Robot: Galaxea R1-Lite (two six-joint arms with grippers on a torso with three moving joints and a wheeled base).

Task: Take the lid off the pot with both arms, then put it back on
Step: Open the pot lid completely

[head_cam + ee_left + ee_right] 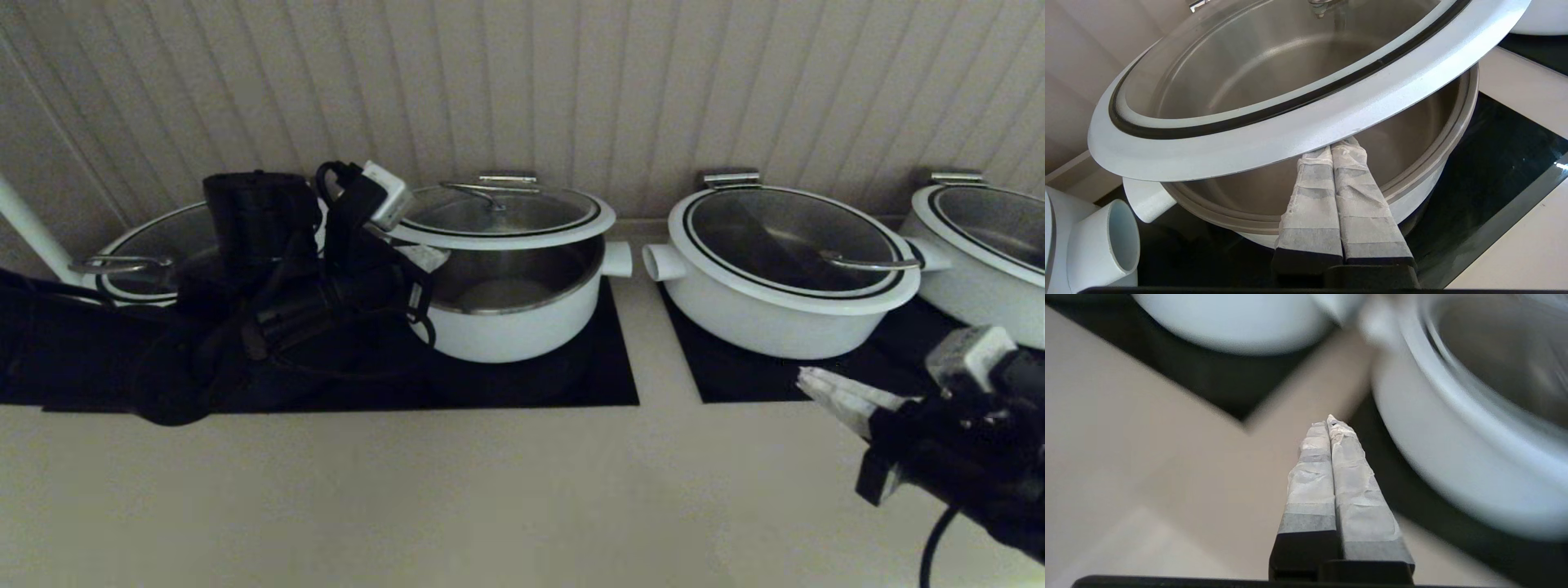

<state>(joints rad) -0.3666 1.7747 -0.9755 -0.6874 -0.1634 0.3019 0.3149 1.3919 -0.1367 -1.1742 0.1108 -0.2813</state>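
The lid point(506, 239), glass with a broad white rim and a steel loop handle, is raised and tilted above the pot point(514, 327), so the steel inside shows under its front edge. My left gripper point(424, 255) is shut, and its taped fingertips sit under the lid's rim on the pot's left side. In the left wrist view the gripper point(1333, 149) touches the underside of the lid's rim point(1290, 134) over the pot's bowl point(1412, 139). My right gripper point(804, 380) is shut and empty, low over the counter at the front right, away from the lid; it also shows in the right wrist view point(1329, 420).
A covered white pot point(775, 278) stands to the right, another point(980, 253) at far right, and one point(155, 245) behind my left arm. Each sits on a black cooktop panel point(604, 376). A ribbed wall is close behind. The beige counter point(490, 490) runs along the front.
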